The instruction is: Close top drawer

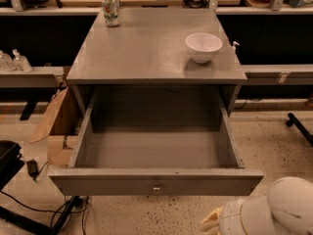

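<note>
The top drawer (156, 184) of the grey cabinet is pulled far out toward me. It is wide, deep and empty inside, with a small metal knob (156, 187) at the middle of its front panel. My gripper (212, 223) sits at the bottom right edge of the view. It is below and to the right of the drawer front, apart from it, at the end of the white arm (274, 212). It touches nothing that I can see.
A white bowl (203, 47) stands on the cabinet top (146, 53) at the right, and a can (111, 10) at the back left. A cardboard box (58, 131) leans at the cabinet's left side. Black cables (44, 207) and a black base lie on the floor at the left.
</note>
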`<state>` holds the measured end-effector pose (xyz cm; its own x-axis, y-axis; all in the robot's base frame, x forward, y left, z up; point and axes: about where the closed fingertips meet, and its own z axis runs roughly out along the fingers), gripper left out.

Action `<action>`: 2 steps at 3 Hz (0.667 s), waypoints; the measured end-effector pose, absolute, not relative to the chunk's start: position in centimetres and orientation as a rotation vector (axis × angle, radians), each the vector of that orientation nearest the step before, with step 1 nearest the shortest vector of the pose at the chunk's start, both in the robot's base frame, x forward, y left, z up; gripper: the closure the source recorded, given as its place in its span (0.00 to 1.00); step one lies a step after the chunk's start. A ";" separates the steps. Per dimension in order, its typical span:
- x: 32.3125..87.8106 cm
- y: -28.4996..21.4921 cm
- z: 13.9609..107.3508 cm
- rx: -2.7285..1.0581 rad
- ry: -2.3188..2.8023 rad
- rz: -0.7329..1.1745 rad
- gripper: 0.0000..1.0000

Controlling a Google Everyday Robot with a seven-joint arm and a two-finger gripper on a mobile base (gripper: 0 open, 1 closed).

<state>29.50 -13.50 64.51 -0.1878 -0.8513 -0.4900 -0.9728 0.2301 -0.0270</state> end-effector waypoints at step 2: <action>40.7 -10.5 54.4 -1.667 1.964 0.469 1.00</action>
